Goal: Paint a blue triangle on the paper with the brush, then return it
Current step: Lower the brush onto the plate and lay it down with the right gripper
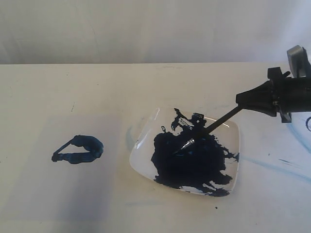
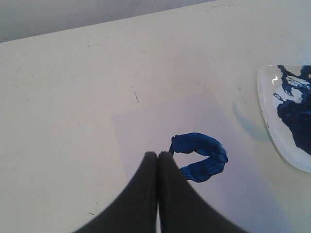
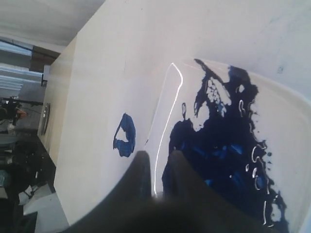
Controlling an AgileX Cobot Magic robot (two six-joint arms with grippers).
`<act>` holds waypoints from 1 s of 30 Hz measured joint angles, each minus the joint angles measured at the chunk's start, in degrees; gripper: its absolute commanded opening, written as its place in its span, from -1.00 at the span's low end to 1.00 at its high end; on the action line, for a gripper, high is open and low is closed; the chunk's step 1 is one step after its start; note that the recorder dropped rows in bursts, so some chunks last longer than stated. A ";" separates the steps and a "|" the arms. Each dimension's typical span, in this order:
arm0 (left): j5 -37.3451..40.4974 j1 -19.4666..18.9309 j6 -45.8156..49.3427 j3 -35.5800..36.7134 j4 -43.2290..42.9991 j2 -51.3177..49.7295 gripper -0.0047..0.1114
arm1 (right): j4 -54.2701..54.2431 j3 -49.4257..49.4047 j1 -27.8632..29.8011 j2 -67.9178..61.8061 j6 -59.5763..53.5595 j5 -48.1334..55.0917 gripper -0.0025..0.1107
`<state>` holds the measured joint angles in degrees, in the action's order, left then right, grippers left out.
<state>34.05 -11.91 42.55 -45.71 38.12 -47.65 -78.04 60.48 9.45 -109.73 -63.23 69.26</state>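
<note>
The right claw reaches in from the right side of the exterior view and is clenched on the black handle of the brush, which slopes down and to the left from its tip. The silver ferrule and the blue-stained bristles sit low over the dark-blue paint pool; whether the tip is actually touching the paint I cannot tell. That pool covers most of the white square dish, which rests on the cream desk. In the right wrist view the two dark fingers stand with only a narrow gap between them above the dish's near rim, and the brush itself cannot be made out there. Well to the left of the dish lies the paper (so pale that its edges barely show against the desk), and on it sits the blue triangle, a small dark-blue outline with one rounded corner. The left claw is clenched on nothing, its two black fingers pressed flat together, and in its own wrist view the tips appear just beside one corner of the triangle, over the paper. Faint light-blue smears streak the desk to the right of the dish.
</note>
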 measured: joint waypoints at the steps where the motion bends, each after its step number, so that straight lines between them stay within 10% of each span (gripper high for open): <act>1: 0.00 0.00 0.00 0.00 0.00 0.00 -0.92 | -0.27 0.00 0.89 -0.15 -0.11 0.00 -0.96; 30: 0.44 0.00 0.00 0.00 0.91 0.00 -0.92 | -15.78 -15.09 6.22 -0.15 -8.77 -0.10 -0.96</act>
<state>34.49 -11.91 42.55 -45.71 39.03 -47.65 -93.82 45.39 15.68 -109.88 -72.00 69.16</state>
